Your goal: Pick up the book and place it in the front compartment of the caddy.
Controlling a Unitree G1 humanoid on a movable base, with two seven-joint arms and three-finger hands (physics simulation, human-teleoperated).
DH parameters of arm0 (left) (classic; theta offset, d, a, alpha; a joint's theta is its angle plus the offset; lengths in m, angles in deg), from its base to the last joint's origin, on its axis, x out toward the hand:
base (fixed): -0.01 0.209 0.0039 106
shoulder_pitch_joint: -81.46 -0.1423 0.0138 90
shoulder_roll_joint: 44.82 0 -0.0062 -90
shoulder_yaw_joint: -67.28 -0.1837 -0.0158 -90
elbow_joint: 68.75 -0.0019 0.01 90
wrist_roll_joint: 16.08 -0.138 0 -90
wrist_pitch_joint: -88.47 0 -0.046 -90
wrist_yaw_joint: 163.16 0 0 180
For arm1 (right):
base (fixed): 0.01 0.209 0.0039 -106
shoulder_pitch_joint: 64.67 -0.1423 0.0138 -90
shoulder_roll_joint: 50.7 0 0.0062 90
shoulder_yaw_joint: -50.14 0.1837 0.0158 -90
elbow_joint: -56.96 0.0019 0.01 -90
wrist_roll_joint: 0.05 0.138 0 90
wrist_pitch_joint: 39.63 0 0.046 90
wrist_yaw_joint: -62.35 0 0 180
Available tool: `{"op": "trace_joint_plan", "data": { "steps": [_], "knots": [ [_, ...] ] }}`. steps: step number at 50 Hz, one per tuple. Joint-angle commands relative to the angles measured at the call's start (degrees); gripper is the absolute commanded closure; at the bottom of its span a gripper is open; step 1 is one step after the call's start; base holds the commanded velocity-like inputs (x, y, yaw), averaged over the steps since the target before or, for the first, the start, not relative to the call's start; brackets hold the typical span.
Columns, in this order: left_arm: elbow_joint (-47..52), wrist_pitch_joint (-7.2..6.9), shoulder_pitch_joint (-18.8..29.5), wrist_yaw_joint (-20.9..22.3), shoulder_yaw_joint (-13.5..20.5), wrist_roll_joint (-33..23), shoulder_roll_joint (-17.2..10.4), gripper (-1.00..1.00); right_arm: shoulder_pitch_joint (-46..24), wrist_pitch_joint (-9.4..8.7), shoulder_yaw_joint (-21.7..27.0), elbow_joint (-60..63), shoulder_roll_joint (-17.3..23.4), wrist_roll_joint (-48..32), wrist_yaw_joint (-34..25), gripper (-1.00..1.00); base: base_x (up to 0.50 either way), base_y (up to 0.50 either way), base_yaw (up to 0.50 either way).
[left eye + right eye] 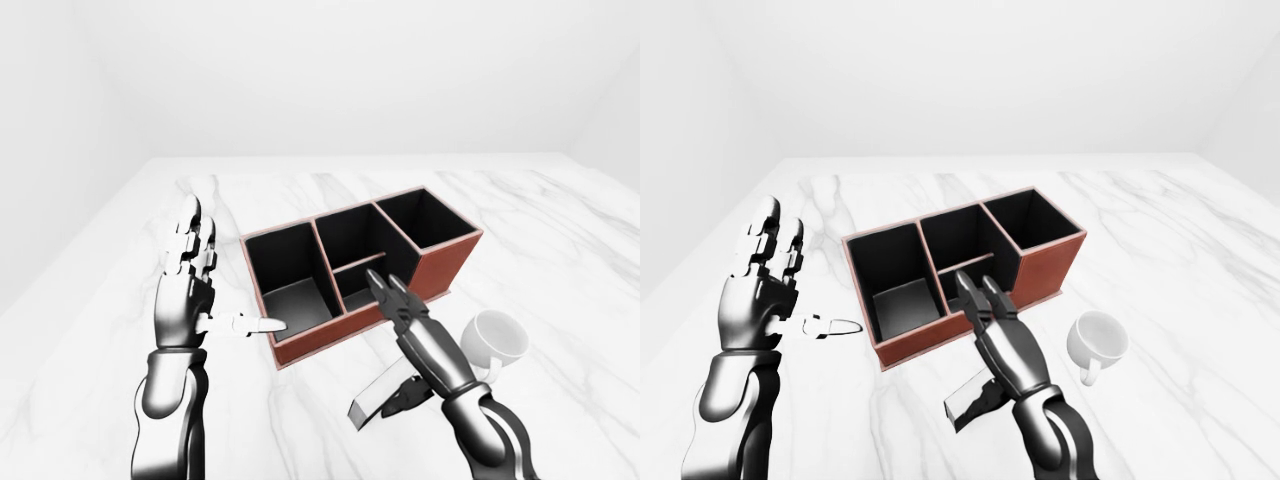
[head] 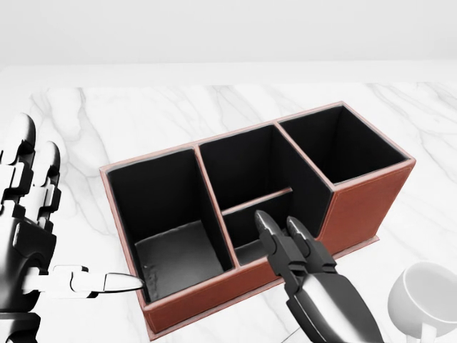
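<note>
The red-brown caddy (image 1: 322,338) with black compartments stands on the marble table in the middle of the left-eye view. The grey book (image 1: 371,399) lies at an angle just below the caddy's near wall, under my right hand (image 1: 392,345). The thumb is open above the book and the straight fingers (image 2: 275,239) reach over the caddy's rim towards the small lower middle compartment. My left hand (image 1: 215,285) is open to the left of the caddy, fingers up, its thumb (image 2: 107,282) pointing at the caddy's lower left corner.
A white mug (image 1: 497,340) stands on the marble table (image 1: 560,250) to the right of my right hand, below the caddy's right end. White walls rise beyond the table's top edge.
</note>
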Motion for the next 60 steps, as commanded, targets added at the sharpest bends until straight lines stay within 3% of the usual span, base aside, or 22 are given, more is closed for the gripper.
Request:
{"op": "trace_joint_plan", "data": {
  "steps": [1, 42, 60],
  "knots": [
    [0.0, 0.0, 0.1, 0.0, 0.0, 0.0, 0.0, -1.0, 0.3, 1.05, -0.6, -2.3, 0.4, -0.4, 1.6, -1.0, 0.0, 0.0, 0.0],
    [0.2, 0.0, -0.2, 0.0, -0.2, -0.1, 0.1, -1.0, 1.8, 4.16, -3.1, -9.2, 1.9, -2.4, 6.9, -1.0, 0.0, 0.0, 0.0],
    [0.0, 0.0, -0.2, 0.0, -0.1, -0.1, 0.1, -1.0, 2.3, 4.16, -3.8, -11.3, 2.2, -2.8, 8.4, -1.0, 0.0, 0.0, 0.0]
  ]
}}
